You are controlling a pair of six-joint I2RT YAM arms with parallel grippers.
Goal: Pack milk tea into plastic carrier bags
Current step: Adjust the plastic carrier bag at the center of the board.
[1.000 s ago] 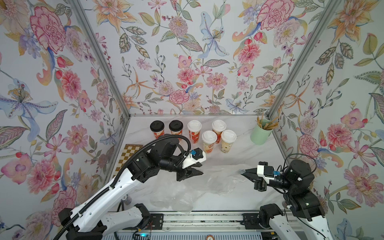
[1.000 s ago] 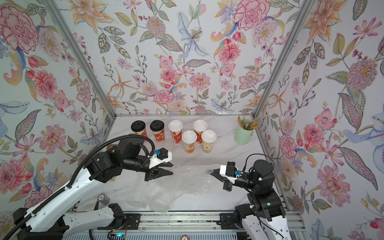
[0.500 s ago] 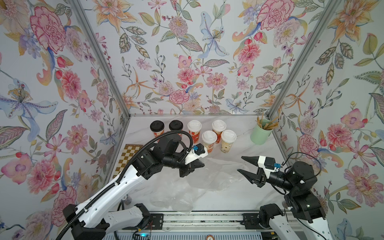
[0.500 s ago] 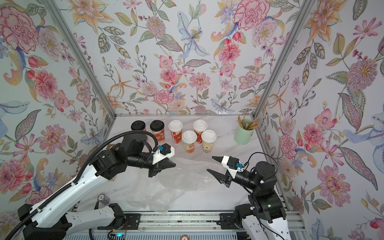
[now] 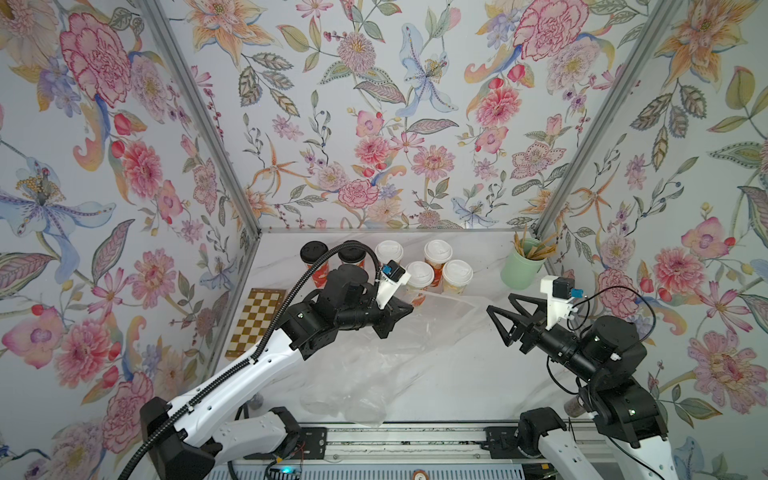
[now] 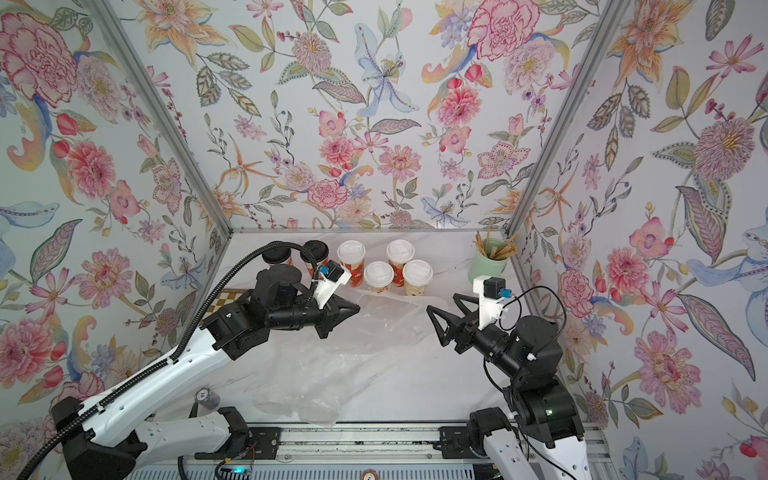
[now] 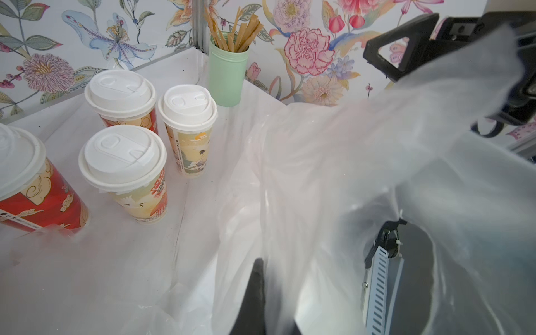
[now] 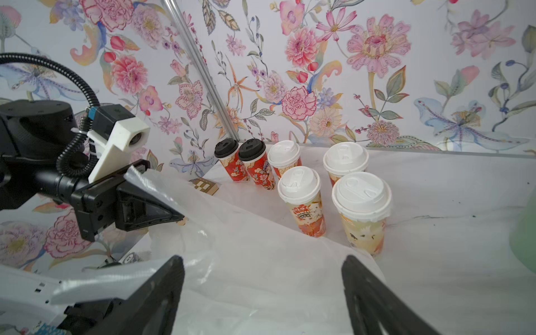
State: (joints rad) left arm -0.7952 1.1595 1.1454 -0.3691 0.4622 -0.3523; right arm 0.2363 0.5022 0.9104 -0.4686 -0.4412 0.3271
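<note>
Currently, the left end effector [image 5: 405, 311] is clamped on the edge of a plastic carrier bag [image 5: 444, 320], lifting it off the worktop [image 5: 478, 382], presumably to open its mouth. Opposite, the right end effector [image 5: 500, 302] stands wide and empty. The milk tea cups [image 5: 420, 274] stand unpacked just beyond.

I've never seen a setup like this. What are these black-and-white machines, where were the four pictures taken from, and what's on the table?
Two robot arms work at a marble table. Two pictures look down from overhead; two come from cameras on the arms' wrists. At the back stand six milk tea cups and a mint-green cup of sticks; a checkered board lies at the left. The left end effector is shut, pinching a plastic carrier bag; the right end effector is open, empty.
</note>
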